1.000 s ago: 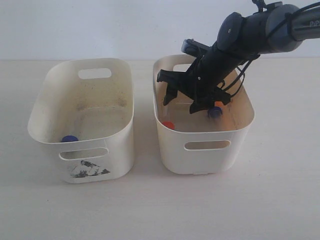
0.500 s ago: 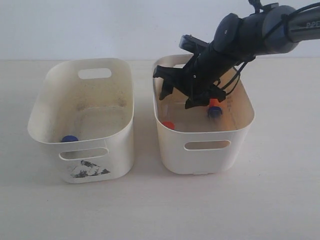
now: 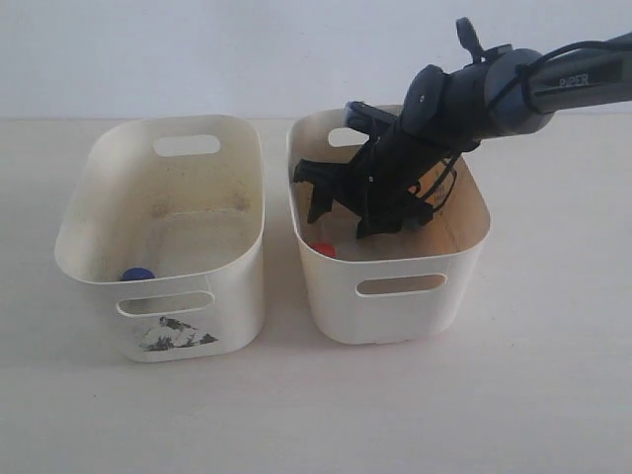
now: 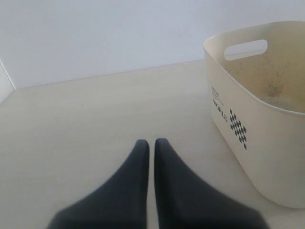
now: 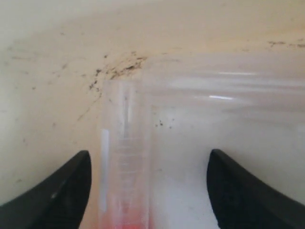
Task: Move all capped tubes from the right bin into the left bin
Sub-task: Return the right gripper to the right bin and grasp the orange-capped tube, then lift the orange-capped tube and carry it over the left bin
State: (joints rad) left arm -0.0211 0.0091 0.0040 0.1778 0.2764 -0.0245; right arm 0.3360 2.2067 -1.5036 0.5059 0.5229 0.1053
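My right gripper [image 3: 343,211] is open and reaches down inside the plain right bin [image 3: 395,296]. In the right wrist view a clear capped tube [image 5: 125,167] with an orange-red end lies between the open fingers [image 5: 62,191], close to one of them, untouched. A second clear tube [image 5: 219,90] lies crosswise beyond it. An orange-red cap [image 3: 322,250] shows at the bin's front left corner. The left bin [image 3: 197,296], with its torn sticker, holds a blue-capped tube [image 3: 137,275]. My left gripper [image 4: 148,143] is shut and empty, out of the exterior view.
The two bins stand side by side on a pale table [image 3: 316,415], with a narrow gap between them. In the left wrist view a cream-white bin [image 4: 257,143] with black print on its side stands beside the shut fingers.
My right gripper has moved left and deeper into the right bin. The bin has slid a little to the left. The blue and orange caps seen beside the arm are now hidden.
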